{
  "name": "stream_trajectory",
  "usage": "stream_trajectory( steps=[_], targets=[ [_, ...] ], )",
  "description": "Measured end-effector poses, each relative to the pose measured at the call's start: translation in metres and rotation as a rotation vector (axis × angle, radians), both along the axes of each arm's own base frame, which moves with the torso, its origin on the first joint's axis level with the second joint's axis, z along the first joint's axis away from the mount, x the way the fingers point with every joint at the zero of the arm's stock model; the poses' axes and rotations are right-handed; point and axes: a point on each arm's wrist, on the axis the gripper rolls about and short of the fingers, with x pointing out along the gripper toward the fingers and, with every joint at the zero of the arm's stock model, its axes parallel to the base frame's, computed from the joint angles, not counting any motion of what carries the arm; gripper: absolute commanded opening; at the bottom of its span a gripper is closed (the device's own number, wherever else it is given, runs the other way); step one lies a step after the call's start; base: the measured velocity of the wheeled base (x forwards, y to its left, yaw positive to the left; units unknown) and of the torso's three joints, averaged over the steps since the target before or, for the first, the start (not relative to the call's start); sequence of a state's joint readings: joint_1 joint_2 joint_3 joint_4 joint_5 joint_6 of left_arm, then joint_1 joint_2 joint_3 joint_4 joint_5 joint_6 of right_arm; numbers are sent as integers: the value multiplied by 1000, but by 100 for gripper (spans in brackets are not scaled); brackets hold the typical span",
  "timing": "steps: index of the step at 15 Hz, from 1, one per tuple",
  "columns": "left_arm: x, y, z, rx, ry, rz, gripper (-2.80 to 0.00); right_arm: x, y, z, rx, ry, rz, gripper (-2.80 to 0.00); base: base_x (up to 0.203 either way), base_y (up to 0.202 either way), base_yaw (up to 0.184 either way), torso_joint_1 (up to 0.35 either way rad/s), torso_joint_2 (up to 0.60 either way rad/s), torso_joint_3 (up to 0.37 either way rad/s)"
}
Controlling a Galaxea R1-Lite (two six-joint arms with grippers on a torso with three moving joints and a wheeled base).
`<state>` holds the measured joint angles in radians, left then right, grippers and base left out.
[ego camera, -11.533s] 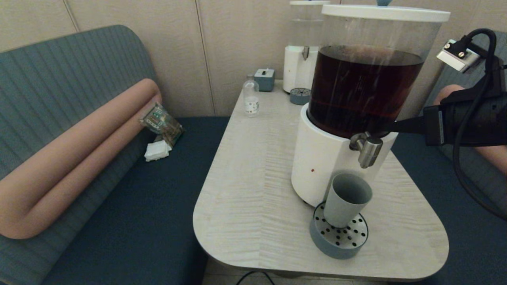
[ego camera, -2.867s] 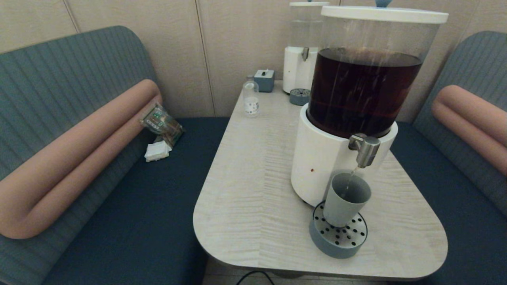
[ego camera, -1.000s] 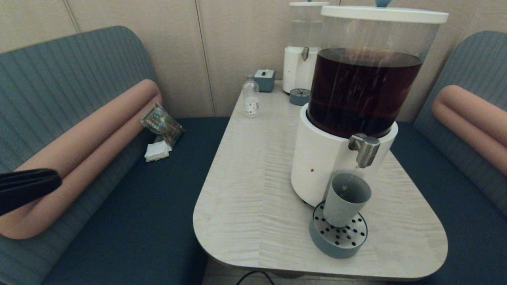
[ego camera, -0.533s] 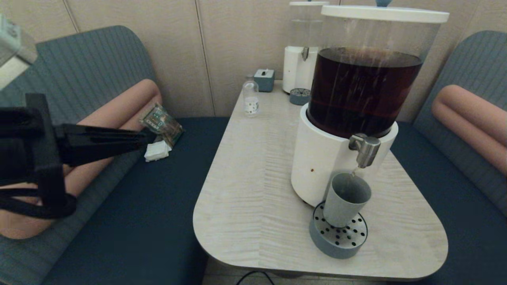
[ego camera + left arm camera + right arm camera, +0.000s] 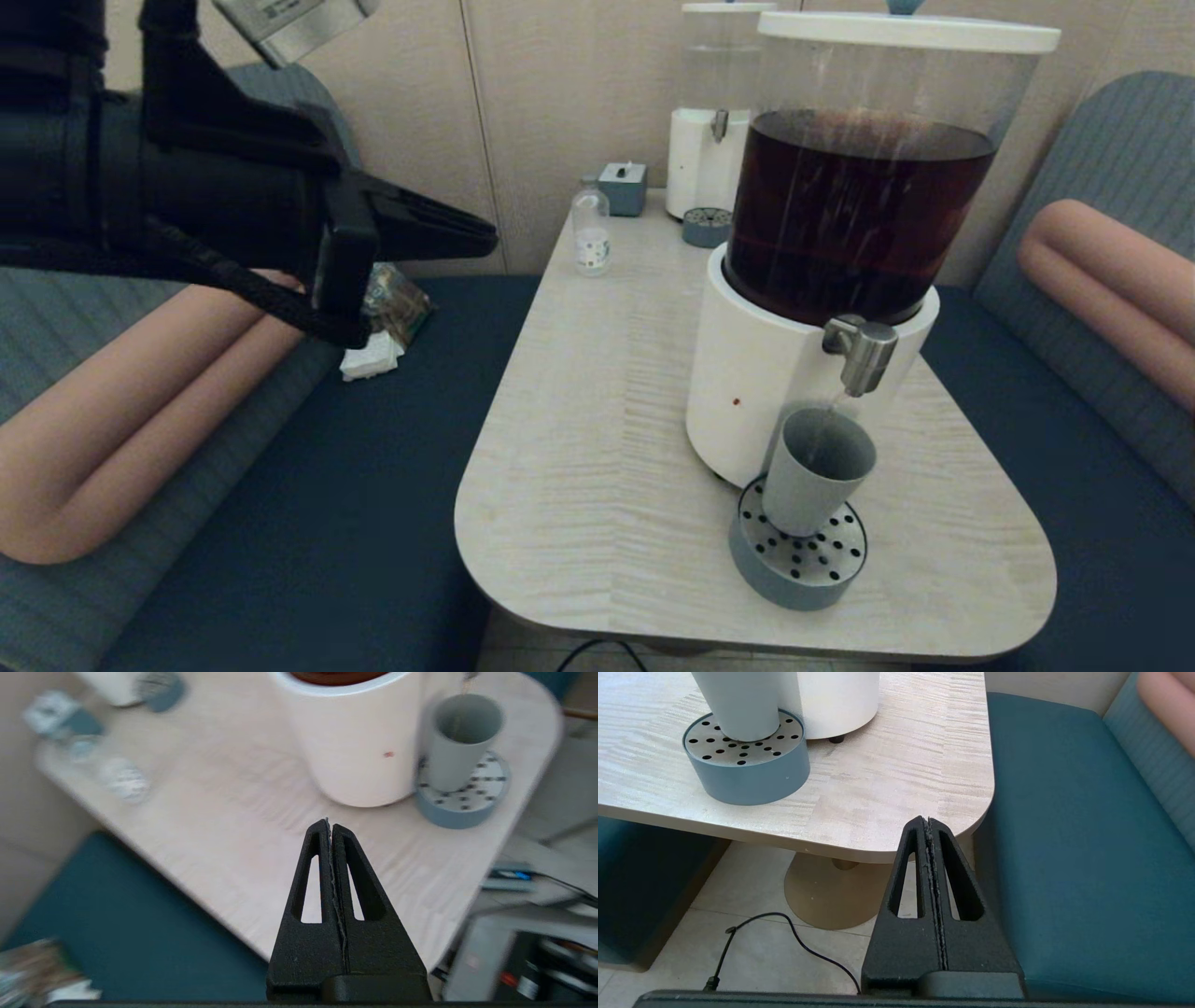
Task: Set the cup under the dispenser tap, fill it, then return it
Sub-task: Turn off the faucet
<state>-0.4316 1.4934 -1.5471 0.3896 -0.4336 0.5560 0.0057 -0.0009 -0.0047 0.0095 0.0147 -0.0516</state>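
The grey-blue cup stands upright on the round perforated drip tray, right under the steel dispenser tap; a thin stream falls from the tap into it. The cup and the tray also show in the left wrist view. My left gripper is raised high at the left, over the bench, far from the cup, shut and empty. My right gripper hangs shut and empty low beside the table's near right corner, out of the head view. The cup's lower part shows there.
The big white-based dispenser of dark liquid stands on the pale table. At the back are a clear-tank dispenser, a small bottle and a small box. Benches flank the table; a cable lies on the floor.
My left arm has swung up and toward the table, from the far left edge to high over the bench. The cup stays under the running tap.
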Motion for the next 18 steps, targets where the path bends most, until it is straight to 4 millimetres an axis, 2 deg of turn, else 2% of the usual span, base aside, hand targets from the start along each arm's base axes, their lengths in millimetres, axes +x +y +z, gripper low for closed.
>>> stream_trajectory(
  steps=[3,6,9,11,13,15,18],
  targets=[
    [7,-25,4,92,50,-37,-280,0,0,0,0,0,0,-280,0,0,0,0,0,0],
    [20,-58,1,222,-10,-60,-280,0,0,0,0,0,0,-280,0,0,0,0,0,0],
    [37,-105,-17,264,-48,-134,-280,0,0,0,0,0,0,-280,0,0,0,0,0,0],
    [46,-140,-29,234,-116,-182,-280,0,0,0,0,0,0,-280,0,0,0,0,0,0],
    [50,-166,-40,209,-164,-205,-280,0,0,0,0,0,0,-280,0,0,0,0,0,0],
    [52,-177,-50,220,-151,-223,-280,0,0,0,0,0,0,-280,0,0,0,0,0,0],
    [53,-184,-59,236,-133,-236,-280,0,0,0,0,0,0,-280,0,0,0,0,0,0]
  ],
)
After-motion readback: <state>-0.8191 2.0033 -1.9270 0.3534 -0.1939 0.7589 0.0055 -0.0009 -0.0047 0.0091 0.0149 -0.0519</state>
